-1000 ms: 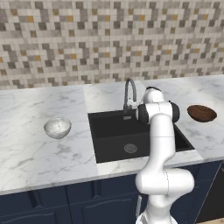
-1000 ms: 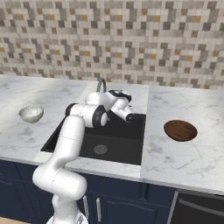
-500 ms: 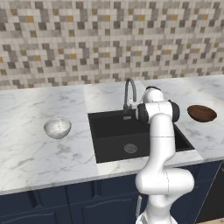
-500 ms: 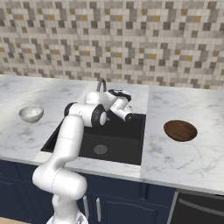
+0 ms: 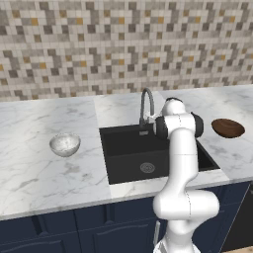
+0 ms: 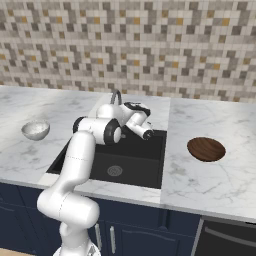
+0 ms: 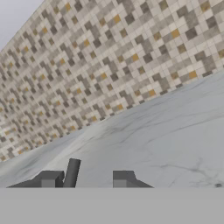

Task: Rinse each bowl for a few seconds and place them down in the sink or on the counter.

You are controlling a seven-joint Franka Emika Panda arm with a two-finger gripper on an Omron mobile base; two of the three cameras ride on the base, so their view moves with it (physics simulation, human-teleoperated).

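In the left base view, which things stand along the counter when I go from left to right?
Speckled pale bowl → faucet at the back of the black sink → the robot's arm → dark brown bowl.

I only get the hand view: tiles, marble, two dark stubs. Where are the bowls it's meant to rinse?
Observer: The pale speckled bowl sits on the counter, left of the sink.
Operator: And the other one?
Observer: The brown bowl sits on the counter to the right of the sink.
Operator: So where is the hand itself?
Observer: The gripper is at the back of the sink, close to the faucet, holding neither bowl.
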